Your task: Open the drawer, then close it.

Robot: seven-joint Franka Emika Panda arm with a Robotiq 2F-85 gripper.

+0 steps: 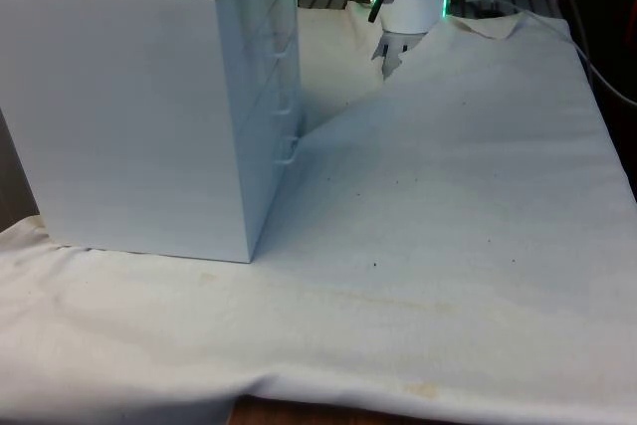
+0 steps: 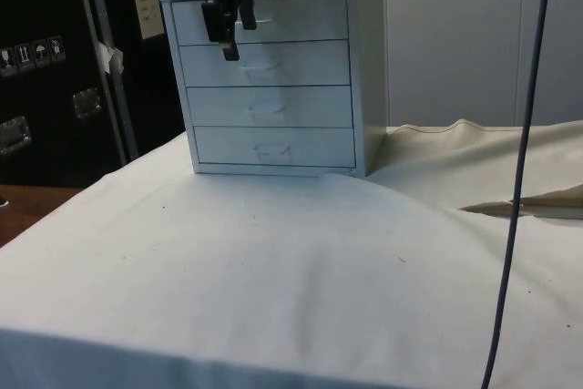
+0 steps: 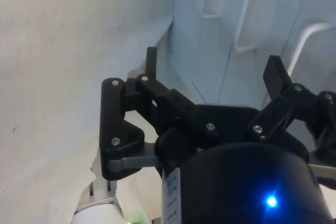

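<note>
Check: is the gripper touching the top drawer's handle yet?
Apart. In the wrist view the gripper has its fingers spread, with open space between them and the handle of the chest of drawers.

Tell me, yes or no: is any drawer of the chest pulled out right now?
No. In the side view all four drawer fronts of the chest sit flush, none pulled out.

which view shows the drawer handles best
The side view: the chest faces it, all four handles visible. The front view has them edge-on; the wrist view has them close, behind the open hand.
</note>
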